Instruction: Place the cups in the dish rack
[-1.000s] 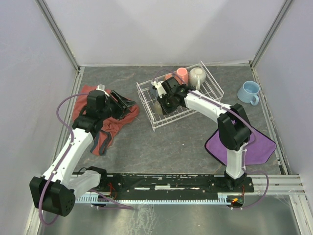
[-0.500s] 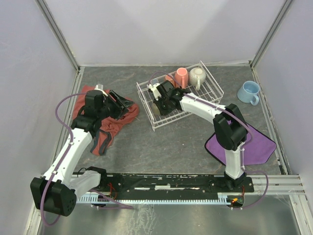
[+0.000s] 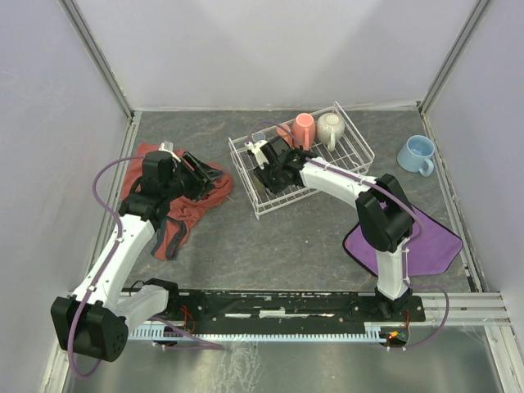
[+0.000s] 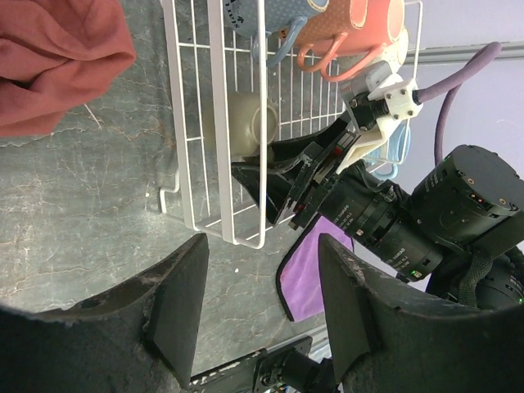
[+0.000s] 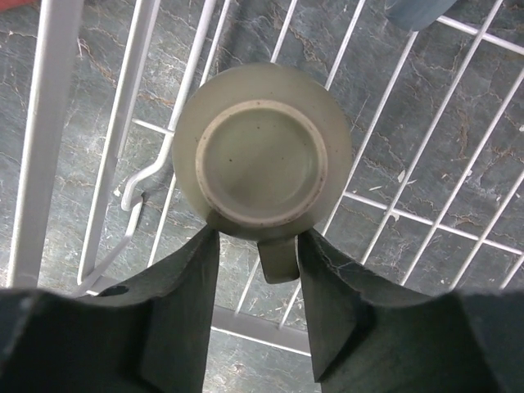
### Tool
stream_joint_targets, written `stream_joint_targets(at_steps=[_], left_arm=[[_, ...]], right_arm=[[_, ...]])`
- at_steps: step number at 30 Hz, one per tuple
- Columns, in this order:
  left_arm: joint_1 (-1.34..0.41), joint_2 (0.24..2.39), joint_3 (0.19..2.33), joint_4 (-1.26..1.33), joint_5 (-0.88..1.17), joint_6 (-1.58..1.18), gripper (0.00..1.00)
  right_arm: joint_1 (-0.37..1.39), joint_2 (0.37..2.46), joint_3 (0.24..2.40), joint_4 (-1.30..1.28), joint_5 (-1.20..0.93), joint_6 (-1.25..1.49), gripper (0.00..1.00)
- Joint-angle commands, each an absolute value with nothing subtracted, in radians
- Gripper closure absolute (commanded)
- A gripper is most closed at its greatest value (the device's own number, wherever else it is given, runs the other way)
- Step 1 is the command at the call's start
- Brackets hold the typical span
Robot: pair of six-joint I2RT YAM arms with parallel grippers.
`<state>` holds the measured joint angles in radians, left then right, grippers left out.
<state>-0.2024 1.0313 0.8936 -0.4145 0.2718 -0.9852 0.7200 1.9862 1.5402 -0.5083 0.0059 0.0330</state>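
Observation:
The white wire dish rack (image 3: 243, 176) stands at mid table. My right gripper (image 3: 264, 173) is low inside its left end, open. In the right wrist view its fingers (image 5: 255, 246) flank the handle of the small olive-green mug (image 5: 262, 151), which stands upside down on the rack wires (image 5: 49, 123). The salmon-orange mug (image 3: 304, 127) and cream mug (image 3: 330, 126) sit in the rack's far end. A grey-blue mug (image 4: 266, 16) lies in the rack too. The larger light blue mug (image 3: 416, 154) stands on the table at far right. My left gripper (image 3: 201, 172) is open and empty over a red cloth.
A crumpled red cloth (image 3: 176, 201) lies left of the rack. A purple cloth (image 3: 426, 241) lies at the right, by the right arm's base. Pale lavender walls enclose the table on three sides.
My right gripper has shifted a little left inside the rack with the olive-green mug under it. The left arm has barely moved.

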Motion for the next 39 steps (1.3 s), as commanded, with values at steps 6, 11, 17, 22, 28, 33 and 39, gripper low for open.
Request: stream_joint_targets(at_steps=[6,11,17,22,28,33,39], left_arm=[[-0.196,1.014,0.900,-0.396,0.290,-0.938,0.37],[-0.195,1.017,0.906,-0.417,0.280,-0.907,0.37],[-0.196,1.049,0.939,-0.456,0.269,-0.839,0.36],[-0.214,1.119,1.010,-0.477,0.290,-0.773,0.37],[-0.325,1.230,1.139,-0.515,0.227,-0.737,0.38],[-0.378,1.287,1.205,-0.528,0.199,-0.727,0.37],[-0.378,1.310,1.227,-0.540,0.212,-0.686,0.37]], right_arm=[[0.723,1.880,1.516,-0.487,0.005,0.082,0.46],[0.722,1.809,1.518,-0.516,0.016,0.095,0.45],[0.707,1.732,1.546,-0.575,0.045,0.104,0.45],[0.624,1.646,1.546,-0.626,0.030,0.155,0.44],[0.420,1.558,1.549,-0.684,0.004,0.244,0.44],[0.265,1.557,1.598,-0.733,0.033,0.317,0.43],[0.119,1.631,1.679,-0.702,-0.040,0.347,0.43]])
